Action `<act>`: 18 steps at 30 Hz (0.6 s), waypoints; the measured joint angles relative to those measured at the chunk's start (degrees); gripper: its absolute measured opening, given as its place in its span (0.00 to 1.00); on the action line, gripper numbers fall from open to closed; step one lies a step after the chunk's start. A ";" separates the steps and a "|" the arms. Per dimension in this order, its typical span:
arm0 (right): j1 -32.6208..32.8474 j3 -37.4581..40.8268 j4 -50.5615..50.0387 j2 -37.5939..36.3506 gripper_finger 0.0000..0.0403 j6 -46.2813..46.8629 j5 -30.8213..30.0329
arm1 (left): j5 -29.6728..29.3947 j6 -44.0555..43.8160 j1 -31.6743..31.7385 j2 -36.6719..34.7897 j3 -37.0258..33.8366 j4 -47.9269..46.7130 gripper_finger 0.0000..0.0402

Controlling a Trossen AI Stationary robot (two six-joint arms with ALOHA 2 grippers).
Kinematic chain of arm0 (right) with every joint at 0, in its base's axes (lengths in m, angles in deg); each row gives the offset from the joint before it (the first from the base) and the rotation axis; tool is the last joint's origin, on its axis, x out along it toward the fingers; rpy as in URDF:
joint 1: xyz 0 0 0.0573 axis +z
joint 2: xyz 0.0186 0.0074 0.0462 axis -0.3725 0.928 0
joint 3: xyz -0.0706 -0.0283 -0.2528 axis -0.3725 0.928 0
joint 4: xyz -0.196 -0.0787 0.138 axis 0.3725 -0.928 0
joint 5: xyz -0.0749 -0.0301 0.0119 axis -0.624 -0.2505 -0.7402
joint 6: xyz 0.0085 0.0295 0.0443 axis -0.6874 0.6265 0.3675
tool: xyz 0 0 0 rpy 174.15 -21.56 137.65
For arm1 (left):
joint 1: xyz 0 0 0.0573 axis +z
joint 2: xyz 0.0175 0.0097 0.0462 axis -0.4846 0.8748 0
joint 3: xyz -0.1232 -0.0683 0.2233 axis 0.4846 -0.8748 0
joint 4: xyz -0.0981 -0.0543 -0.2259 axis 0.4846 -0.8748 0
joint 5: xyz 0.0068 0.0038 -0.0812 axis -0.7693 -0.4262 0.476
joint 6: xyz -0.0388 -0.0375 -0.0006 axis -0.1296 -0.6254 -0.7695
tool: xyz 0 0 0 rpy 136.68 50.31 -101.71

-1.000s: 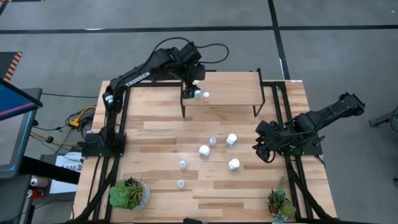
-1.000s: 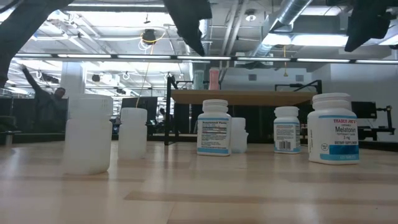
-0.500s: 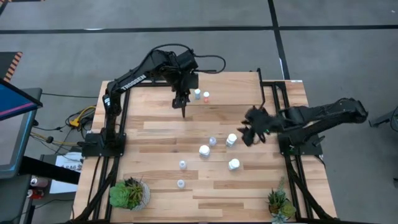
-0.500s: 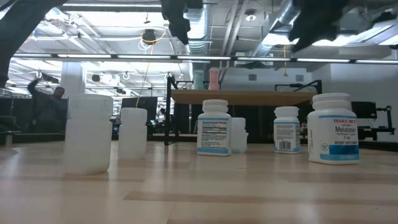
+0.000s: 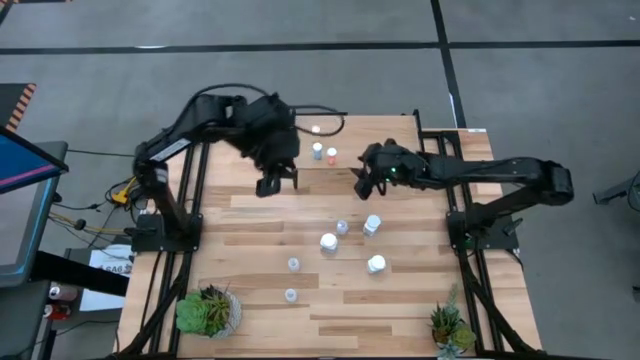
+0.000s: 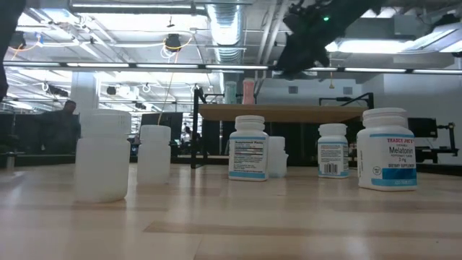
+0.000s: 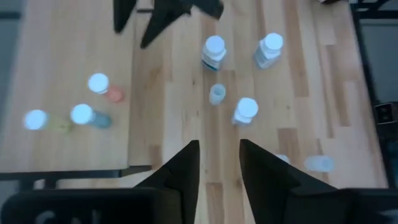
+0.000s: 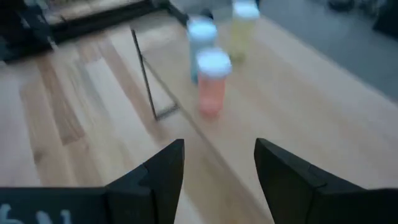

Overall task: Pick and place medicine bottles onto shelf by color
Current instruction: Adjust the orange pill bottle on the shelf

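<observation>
Plants at near corners, bottles mid-table, shelf behind

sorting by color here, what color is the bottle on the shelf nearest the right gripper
Orange-pink body with a white cap: the bottle shows best in the right wrist view.

Readable print from my low camera

I could read "Melatonin" under a red brand line, seemingly "TRADER JOE'S", on the label of the white bottle at the right; the smaller print below it was too fine for me, as were the labels of the two other bottles.
</observation>
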 joint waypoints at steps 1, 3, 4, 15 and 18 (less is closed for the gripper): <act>-0.47 0.00 1.04 0.94 0.54 -1.14 0.50 | -2.21 -0.63 -1.37 -0.76 -0.02 -0.04 0.23; -1.05 0.00 2.22 2.83 0.54 -2.17 2.48 | -4.35 -1.19 -3.56 -2.52 -0.02 -0.02 0.21; -1.37 0.00 2.11 3.86 0.53 -2.25 2.93 | -4.32 -1.18 -4.55 -3.55 -0.04 -0.02 0.19; -3.25 -5.52 0.88 11.92 0.38 -4.43 3.05 | -8.10 -12.16 -12.10 -22.18 -20.67 4.68 0.07; -4.05 -7.85 -0.50 13.34 0.33 -4.83 2.81 | -10.89 -14.92 -13.89 -27.01 -29.72 11.90 0.04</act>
